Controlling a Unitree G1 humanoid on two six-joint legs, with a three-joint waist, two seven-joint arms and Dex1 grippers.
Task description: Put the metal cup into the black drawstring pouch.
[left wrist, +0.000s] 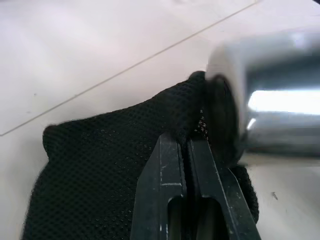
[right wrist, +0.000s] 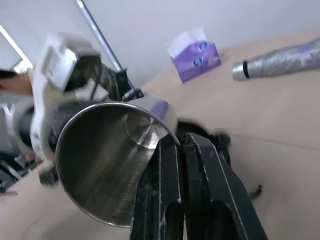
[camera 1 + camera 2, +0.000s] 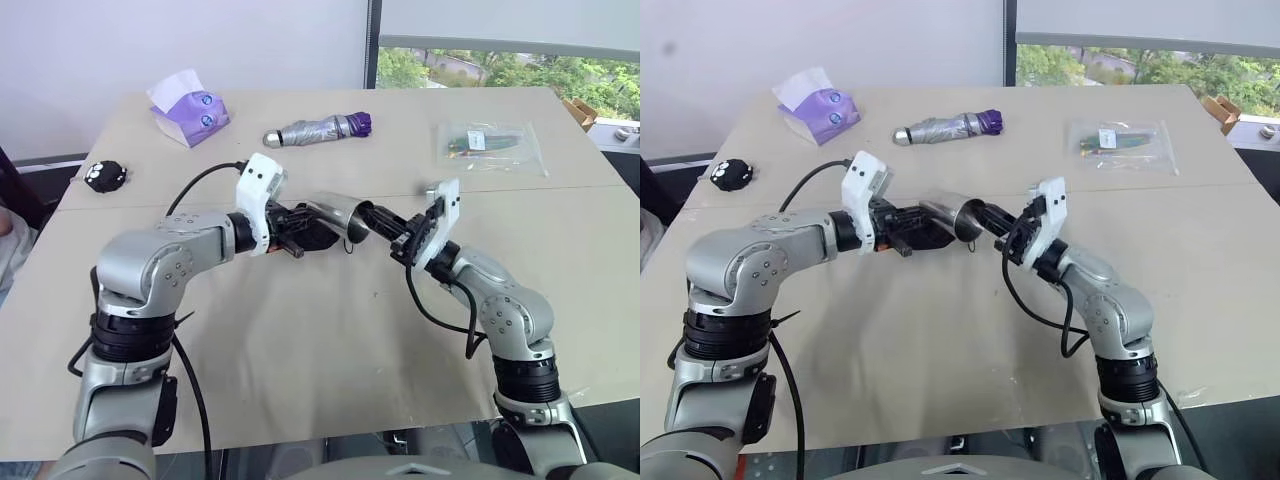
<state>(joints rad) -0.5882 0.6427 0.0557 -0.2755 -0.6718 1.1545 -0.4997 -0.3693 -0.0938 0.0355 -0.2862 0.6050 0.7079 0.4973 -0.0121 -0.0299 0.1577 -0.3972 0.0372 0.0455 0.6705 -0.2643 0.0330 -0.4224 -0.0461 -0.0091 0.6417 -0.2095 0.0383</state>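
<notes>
The step in hand is the insertion. The left gripper (image 1: pixel 186 150) is closed on the edge of the pouch (image 1: pixel 105 170) and holds it above the bench (image 3: pixel 300 360). The right gripper (image 2: pixel 181 145) is closed on the rim of the cup (image 3: pixel 340 217), which lies tilted between both arms, its base at the pouch mouth. Next, I think, the cup must be pushed inside while the pouch mouth is kept open.

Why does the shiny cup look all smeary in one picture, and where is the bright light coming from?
In the left wrist view the metal cup is blurred and has a white glare streak, while the black drawstring pouch beside it stays sharp. In the right wrist view the cup's rim is crisp but the background looks soft. In the left eye view daylight comes from the window behind the table.
</notes>
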